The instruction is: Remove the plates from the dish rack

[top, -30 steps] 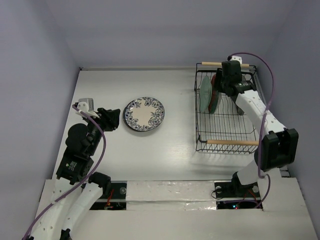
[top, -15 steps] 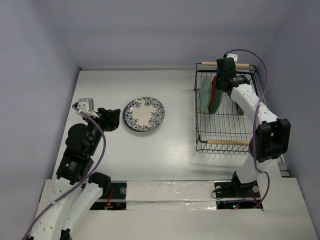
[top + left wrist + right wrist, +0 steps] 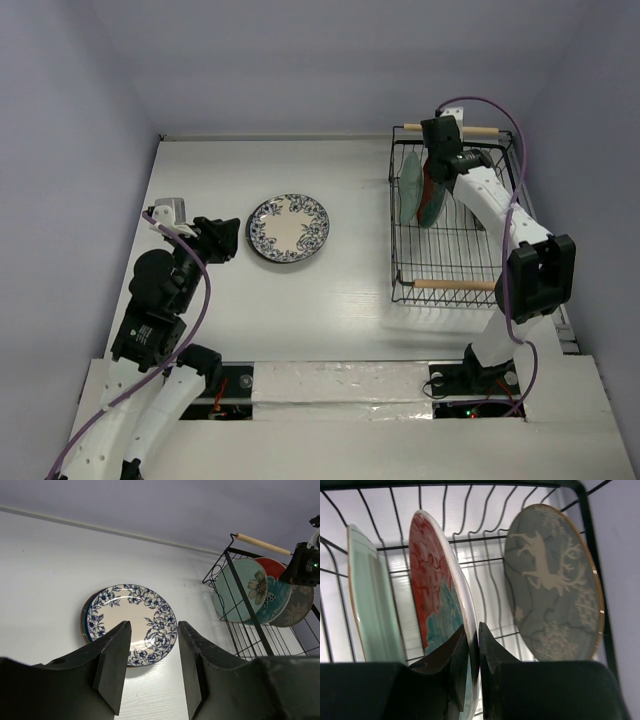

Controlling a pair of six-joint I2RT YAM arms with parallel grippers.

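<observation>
Clamps right fingers [image 3: 452,665] on upright red plate [image 3: 432,580] rim, slotted in rack [image 3: 589,535], likely for lifting out. Holds left fingers [image 3: 112,665] apart, empty, near floral plate [image 3: 132,622] flat on worktop [image 3: 50,570].

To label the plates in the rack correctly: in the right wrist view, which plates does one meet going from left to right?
pale mint green plate → red plate, its rim held by the right gripper → grey-blue deer plate

Left arm folded, left claw [image 3: 152,650] half open; right arm outstretched, right claw [image 3: 471,632] clamped.
</observation>
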